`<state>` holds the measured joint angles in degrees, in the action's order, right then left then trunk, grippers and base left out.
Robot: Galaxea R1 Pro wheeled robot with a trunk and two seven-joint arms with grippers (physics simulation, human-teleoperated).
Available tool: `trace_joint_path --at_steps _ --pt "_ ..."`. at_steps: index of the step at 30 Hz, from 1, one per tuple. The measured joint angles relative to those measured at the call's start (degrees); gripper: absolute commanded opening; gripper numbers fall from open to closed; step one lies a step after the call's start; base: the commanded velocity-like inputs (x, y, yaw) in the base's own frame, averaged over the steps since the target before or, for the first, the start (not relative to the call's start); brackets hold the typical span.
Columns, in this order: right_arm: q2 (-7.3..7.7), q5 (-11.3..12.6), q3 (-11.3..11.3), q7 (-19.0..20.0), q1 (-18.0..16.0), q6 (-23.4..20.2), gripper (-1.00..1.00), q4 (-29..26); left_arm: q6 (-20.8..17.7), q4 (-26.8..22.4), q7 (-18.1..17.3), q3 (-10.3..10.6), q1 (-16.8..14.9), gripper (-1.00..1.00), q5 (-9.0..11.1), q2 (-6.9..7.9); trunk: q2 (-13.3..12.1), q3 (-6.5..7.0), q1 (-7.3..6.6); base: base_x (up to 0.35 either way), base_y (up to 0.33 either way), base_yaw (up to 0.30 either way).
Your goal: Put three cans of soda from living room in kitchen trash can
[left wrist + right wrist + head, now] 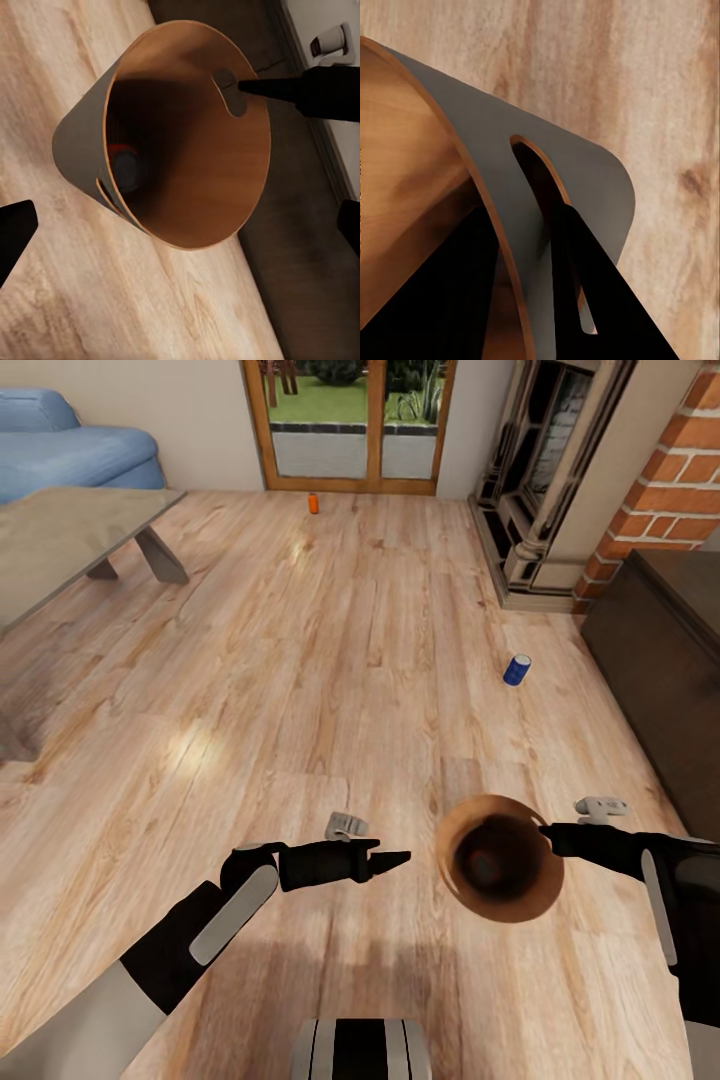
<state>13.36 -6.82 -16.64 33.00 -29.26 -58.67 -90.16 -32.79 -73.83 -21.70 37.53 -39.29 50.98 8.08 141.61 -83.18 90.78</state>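
My right gripper [545, 832] is shut on the rim of the copper-brown trash can [500, 801], which hangs tilted above the plank floor; one finger [585, 285] passes through the handle slot. One orange soda can [124, 161] lies in the bin's dark bottom. My left gripper [400, 857] is open and empty just left of the bin, its fingers [15, 232] spread wide before the bin's mouth [202, 172]. The blue soda can [516, 669] stands on the floor ahead to the right. Another orange soda can [313, 503] stands far off by the glass door [350, 420].
A grey low table [70, 530] and blue sofa [70, 455] are at the left. A dark cabinet [660, 650] lines the right side, with the stone fireplace [540, 490] and brick chimney [670, 480] behind it. Open plank floor lies between.
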Motion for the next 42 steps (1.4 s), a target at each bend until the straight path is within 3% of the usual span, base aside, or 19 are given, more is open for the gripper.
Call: trace_joint_path --at_steps 4,32,36,39,42 --pt "0.04 1.15 -0.13 0.08 0.01 -0.36 -1.0 -0.01 0.0 0.0 0.0 0.0 0.0 1.0 0.0 0.02 0.0 0.33 0.0 0.0 0.0 0.105" --pt "0.0 0.97 -1.82 0.23 0.01 -0.31 -1.0 0.0 0.0 0.02 -0.09 0.0 0.0 1.0 0.0 0.09 0.0 2.41 0.0 0.0 0.0 -0.046" --pt "0.0 0.75 -3.73 0.21 0.0 -0.22 -1.0 -0.01 0.0 0.01 -0.12 0.0 0.0 1.0 0.0 0.19 0.0 2.77 0.0 0.0 0.0 -0.125" --pt "0.0 0.08 -4.12 0.17 0.0 -0.09 -1.0 0.0 0.0 0.03 -0.12 0.0 0.0 1.0 0.0 0.25 0.0 3.04 0.0 0.0 0.0 -0.137" --pt "0.07 1.11 -4.18 0.24 0.01 -0.38 -1.0 -0.01 0.01 0.08 -0.1 0.01 0.0 1.0 0.0 0.28 0.0 3.31 0.0 0.0 0.0 -0.139"
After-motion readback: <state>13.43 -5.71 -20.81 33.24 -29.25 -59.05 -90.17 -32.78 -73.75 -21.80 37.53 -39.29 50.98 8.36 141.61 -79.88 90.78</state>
